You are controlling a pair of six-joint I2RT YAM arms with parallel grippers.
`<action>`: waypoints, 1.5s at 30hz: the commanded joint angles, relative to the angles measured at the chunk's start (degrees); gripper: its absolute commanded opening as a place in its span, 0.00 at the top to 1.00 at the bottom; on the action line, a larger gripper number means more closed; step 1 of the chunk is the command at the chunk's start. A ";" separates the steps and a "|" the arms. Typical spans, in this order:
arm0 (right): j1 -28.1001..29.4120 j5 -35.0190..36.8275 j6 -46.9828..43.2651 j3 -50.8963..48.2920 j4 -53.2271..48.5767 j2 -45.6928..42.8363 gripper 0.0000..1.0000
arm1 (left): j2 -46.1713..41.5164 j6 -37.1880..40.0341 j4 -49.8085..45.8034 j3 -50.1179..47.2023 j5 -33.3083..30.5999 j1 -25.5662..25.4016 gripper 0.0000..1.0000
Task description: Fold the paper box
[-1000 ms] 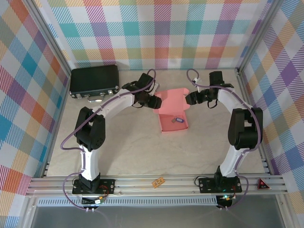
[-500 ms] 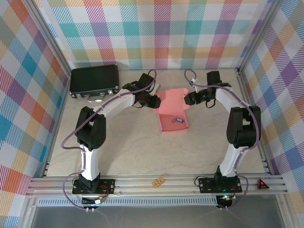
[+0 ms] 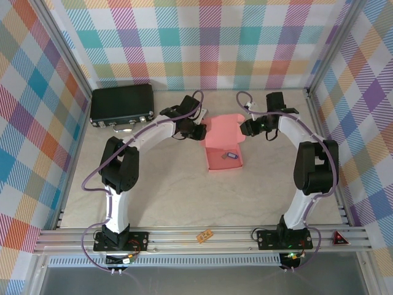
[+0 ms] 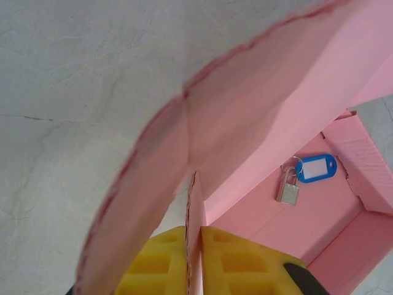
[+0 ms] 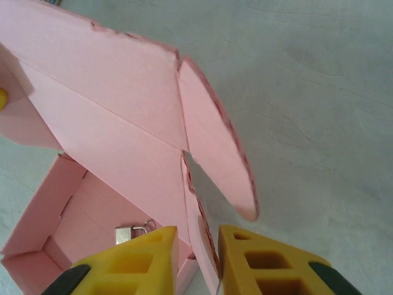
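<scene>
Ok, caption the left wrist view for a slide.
Left hand pinches a flap of the box; padlock with blue tag inside.

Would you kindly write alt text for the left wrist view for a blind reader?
The left gripper pinches a flap of the open pink paper box; inside lie a small padlock and a blue key tag.

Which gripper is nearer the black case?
Left. The left gripper grips a paper box flap on the side facing the black case; the right gripper is at the box's opposite side.
</scene>
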 commanded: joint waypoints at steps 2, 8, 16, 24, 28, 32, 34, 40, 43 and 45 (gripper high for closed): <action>1.04 1.17 0.94 -2.08 2.09 -2.97 0.81 | 0.65 0.94 0.14 2.12 -0.23 0.50 0.89; 2.41 3.96 4.43 -6.10 8.30 -6.35 0.89 | 0.51 1.01 2.37 2.00 -2.16 0.50 0.94; 5.29 13.11 9.87 -11.67 18.22 -10.12 0.90 | -1.30 -0.09 9.99 -1.68 -5.07 0.42 0.96; 11.10 25.34 12.89 -17.97 29.02 -13.39 0.90 | -5.38 -2.97 23.77 -10.41 -7.43 0.15 0.97; 13.51 30.88 14.04 -20.49 33.29 -14.36 0.90 | -7.61 -3.84 29.23 -14.95 -8.78 -0.20 0.97; 15.17 34.48 14.91 -23.27 37.70 -15.75 0.90 | -9.43 -4.57 33.66 -18.52 -9.79 -0.68 0.96; 15.91 35.95 15.41 -24.18 39.36 -16.22 0.90 | -9.90 -4.69 34.43 -19.22 -10.40 -0.94 0.96; 18.29 40.13 18.78 -27.06 44.34 -16.95 0.90 | -10.42 -6.23 38.30 -21.83 -11.95 -1.86 0.95; 19.41 42.69 20.62 -27.84 45.54 -16.61 0.91 | -10.51 -7.58 39.87 -23.09 -13.28 -2.38 0.95; 20.13 44.29 21.67 -28.63 46.71 -16.34 0.91 | -10.67 -8.43 41.05 -23.99 -13.87 -2.65 0.95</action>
